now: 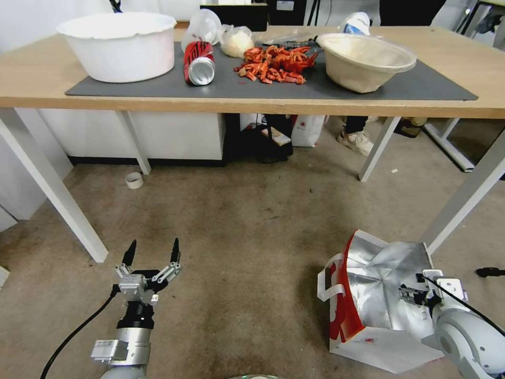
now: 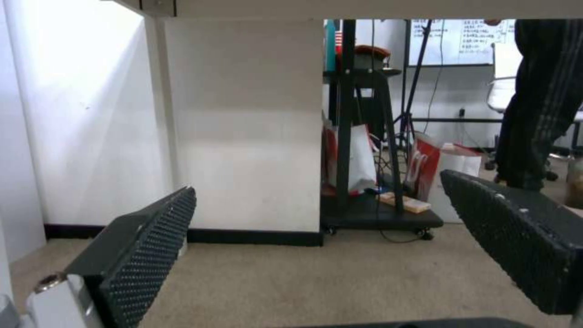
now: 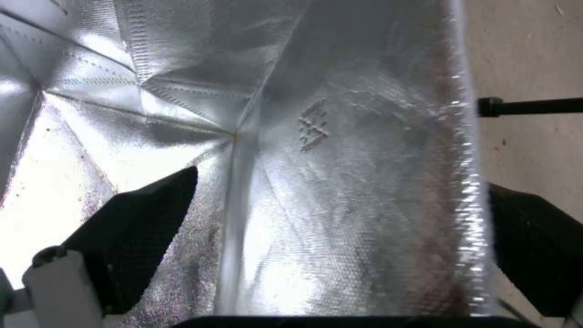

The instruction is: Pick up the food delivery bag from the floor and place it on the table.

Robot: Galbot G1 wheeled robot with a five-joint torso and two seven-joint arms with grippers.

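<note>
bare floor (image 1: 252, 237) ahead, table (image 1: 31, 79) legs flanking

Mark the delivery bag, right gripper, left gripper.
food delivery bag (image 1: 368, 295), head view, foil lining.
right gripper (image 3: 340, 237), right wrist view, straddling the bag's wall.
left gripper (image 1: 152, 251), head view, between fingertips.

- The food delivery bag (image 1: 376, 310) is set on the floor (image 1: 247, 237), right of centre, in front of the table (image 1: 31, 73), near its front right leg.
- The right gripper (image 1: 413, 292) is placed at the bag's open mouth; in the right wrist view one finger (image 3: 140, 218) is seen inside the lining, the other outside the wall.
- The left gripper (image 1: 152, 251) is held low over the floor on the left, well apart from the bag, fingers spread.
- On the table's mat (image 1: 431, 84), left to right: a bowl (image 1: 118, 45), a can (image 1: 199, 63), food scraps (image 1: 276, 64), another bowl (image 1: 363, 60).
- A tape roll (image 1: 134, 180) lies under the table, by a back leg.
</note>
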